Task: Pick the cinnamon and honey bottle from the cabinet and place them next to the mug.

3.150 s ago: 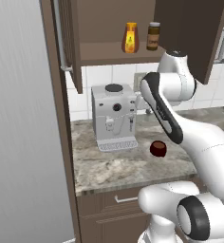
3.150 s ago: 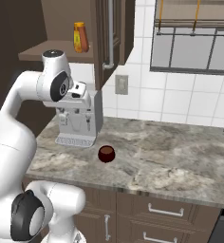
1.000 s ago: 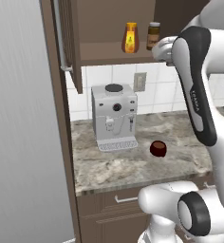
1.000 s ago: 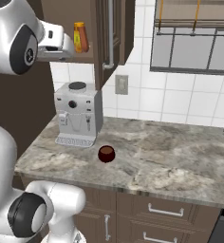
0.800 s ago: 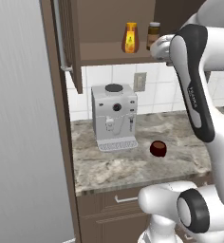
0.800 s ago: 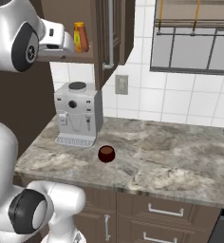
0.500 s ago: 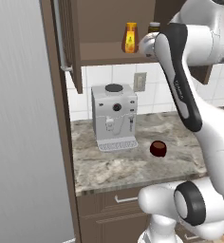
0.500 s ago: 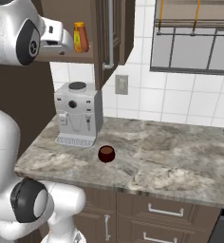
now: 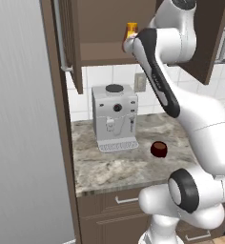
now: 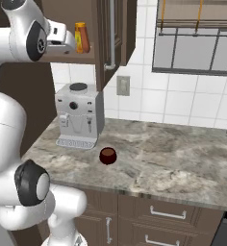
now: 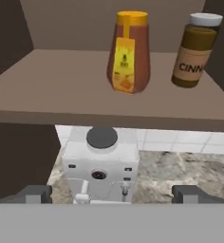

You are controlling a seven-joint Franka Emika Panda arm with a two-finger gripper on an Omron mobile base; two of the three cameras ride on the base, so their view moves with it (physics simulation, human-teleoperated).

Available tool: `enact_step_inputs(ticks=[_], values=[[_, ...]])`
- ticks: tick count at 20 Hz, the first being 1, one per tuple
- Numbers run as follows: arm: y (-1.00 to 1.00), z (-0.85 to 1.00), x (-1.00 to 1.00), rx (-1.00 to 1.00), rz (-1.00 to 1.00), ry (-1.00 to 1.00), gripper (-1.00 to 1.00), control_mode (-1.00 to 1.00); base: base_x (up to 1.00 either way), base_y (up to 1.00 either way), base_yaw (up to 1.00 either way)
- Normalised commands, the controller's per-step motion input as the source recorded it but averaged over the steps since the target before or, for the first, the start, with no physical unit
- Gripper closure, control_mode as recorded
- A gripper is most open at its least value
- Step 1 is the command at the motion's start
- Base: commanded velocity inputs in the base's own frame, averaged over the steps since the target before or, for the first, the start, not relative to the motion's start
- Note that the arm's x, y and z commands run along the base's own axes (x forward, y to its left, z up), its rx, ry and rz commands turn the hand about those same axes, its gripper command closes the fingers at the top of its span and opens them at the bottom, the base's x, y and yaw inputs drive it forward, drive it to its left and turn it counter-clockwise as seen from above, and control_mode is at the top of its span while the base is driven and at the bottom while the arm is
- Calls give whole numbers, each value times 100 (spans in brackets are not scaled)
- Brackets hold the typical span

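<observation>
honey bottle (image 11: 128,52): tapered amber | cinnamon (image 11: 195,50): cylindrical brown jar | gripper (image 11: 113,193): fingers spread, empty

Honey bottle (image 11: 128,52) beside cinnamon (image 11: 195,51)

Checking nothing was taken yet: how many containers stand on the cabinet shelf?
2: the honey bottle mid-shelf, and the cinnamon jar beside it toward the cabinet's side wall. The shelf's back left corner is in view.

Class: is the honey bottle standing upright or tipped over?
Upright: the honey bottle stands on the cabinet shelf, cap on top.
</observation>
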Motion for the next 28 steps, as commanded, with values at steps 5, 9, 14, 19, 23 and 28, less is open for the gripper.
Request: enact_step_inputs(ticks=[5, 9, 14, 19, 23, 28], values=[[0, 0, 38, 0, -14, 0, -100, -100, 0, 0, 0], [0, 0, 31, 0, -6, 0, -100, -100, 0, 0, 0], [-11, 0, 48, 0, 1, 0, -100, -100, 0, 0, 0], [-5, 0, 31, 0, 6, 0, -100, -100, 0, 0, 0], [0, 0, 26, 0, 10, 0, -100, -100, 0, 0, 0], [0, 1, 26, 0, 10, 0, -100, -100, 0, 0, 0]])
